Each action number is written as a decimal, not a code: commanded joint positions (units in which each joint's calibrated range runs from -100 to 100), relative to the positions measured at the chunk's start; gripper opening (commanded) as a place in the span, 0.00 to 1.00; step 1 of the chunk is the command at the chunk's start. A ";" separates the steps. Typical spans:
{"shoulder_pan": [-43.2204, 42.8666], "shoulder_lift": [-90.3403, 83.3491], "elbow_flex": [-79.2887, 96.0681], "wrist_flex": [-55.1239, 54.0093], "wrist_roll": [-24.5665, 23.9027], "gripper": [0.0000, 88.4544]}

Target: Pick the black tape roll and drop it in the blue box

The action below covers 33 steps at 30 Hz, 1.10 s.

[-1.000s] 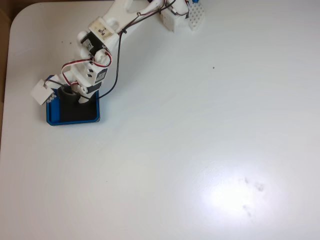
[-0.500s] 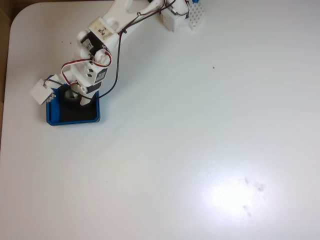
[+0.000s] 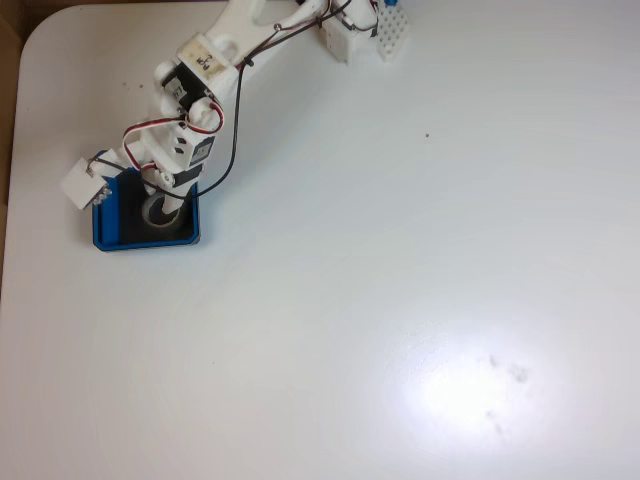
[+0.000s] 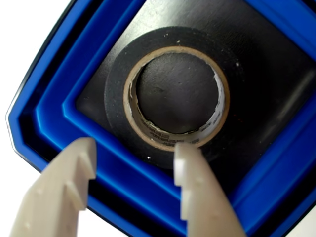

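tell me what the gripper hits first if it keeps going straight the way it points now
Probably the black tape roll, lying flat on the blue box floor just ahead of the open gripper. One fingertip may catch the box's inner rim first; depth is unclear.

Nothing here reads as words. The tape roll (image 4: 168, 94) has faint dark printing along the lower inside of its pale core, too small and smeared to make out. On the arm (image 3: 200, 70), up and to the right of the blue box (image 3: 110, 240) in the fixed view, one motor carries a small dark mark that could be a label, too blurred to spell. No brand, number or sign is legible on the box.
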 commanded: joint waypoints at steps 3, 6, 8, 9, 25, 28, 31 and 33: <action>0.18 -0.54 -3.43 -0.65 0.30 0.17; 0.28 -0.63 -3.43 -0.65 0.30 0.17; 0.76 -1.13 -3.43 -0.73 0.30 0.17; 0.86 -1.21 -3.43 -0.73 0.39 0.17; 0.86 -22.53 13.37 -1.39 0.48 0.17; 0.76 -26.88 18.40 -1.39 0.48 0.17; 0.57 -30.64 22.54 -1.39 0.48 0.16; 0.57 -32.82 24.96 -1.39 0.48 0.16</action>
